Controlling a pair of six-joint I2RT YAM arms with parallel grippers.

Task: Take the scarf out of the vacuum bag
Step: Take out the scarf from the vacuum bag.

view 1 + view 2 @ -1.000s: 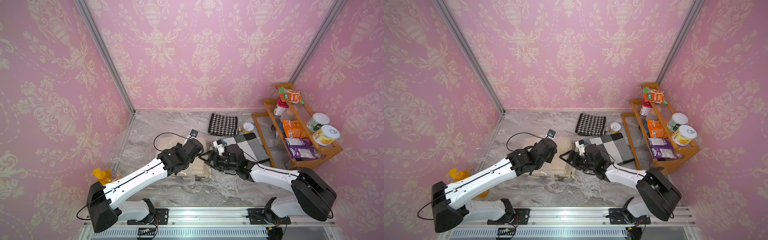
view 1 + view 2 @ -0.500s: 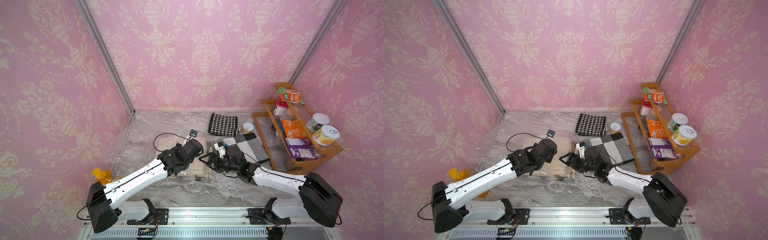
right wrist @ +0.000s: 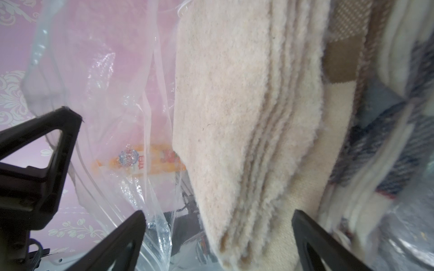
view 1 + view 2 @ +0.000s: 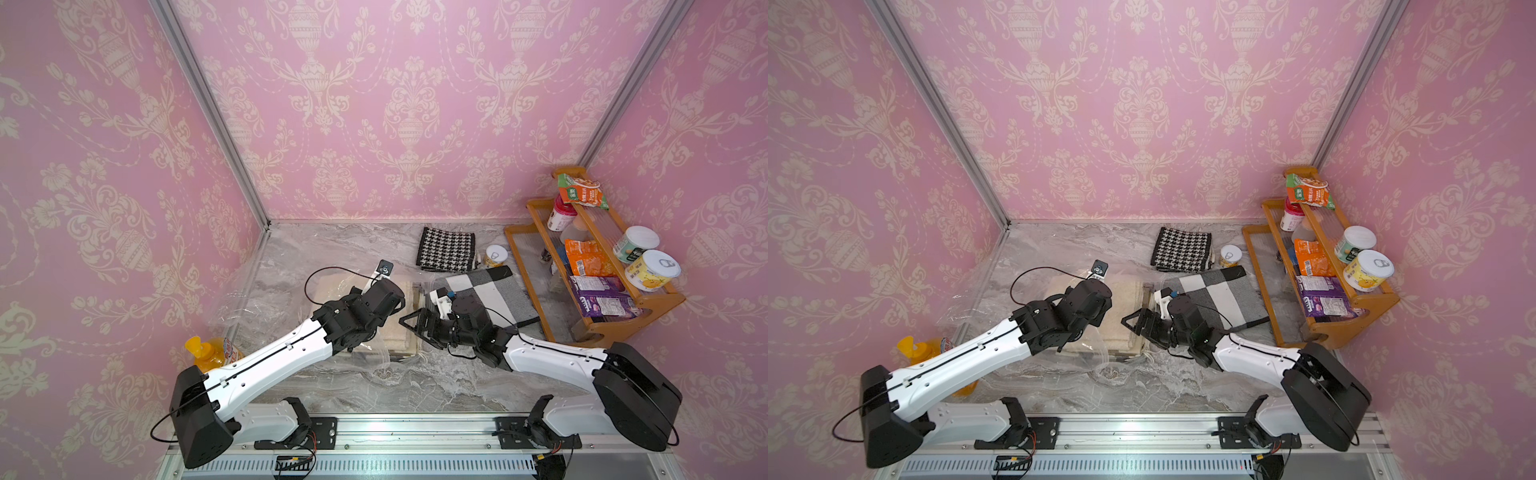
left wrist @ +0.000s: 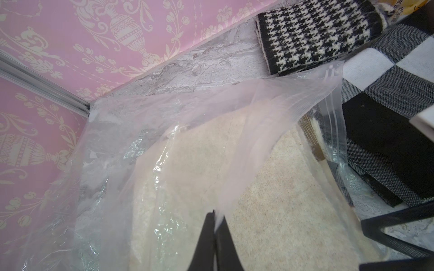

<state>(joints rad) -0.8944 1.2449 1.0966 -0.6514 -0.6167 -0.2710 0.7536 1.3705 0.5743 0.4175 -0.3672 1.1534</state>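
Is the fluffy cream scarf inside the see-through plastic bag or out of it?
Inside. The folded cream scarf lies within the clear plastic bag; the left hand pinches its top sheet up.

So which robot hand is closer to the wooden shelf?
Right. The right gripper is open around the scarf edge, on the side of the bag nearest the shelf. The left gripper pinches the bag, farther from the shelf.

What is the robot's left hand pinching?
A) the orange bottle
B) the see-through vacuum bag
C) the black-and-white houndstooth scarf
B: in the left wrist view the left hand is shut on a raised flap of the vacuum bag, while the houndstooth scarf lies apart near the wall.
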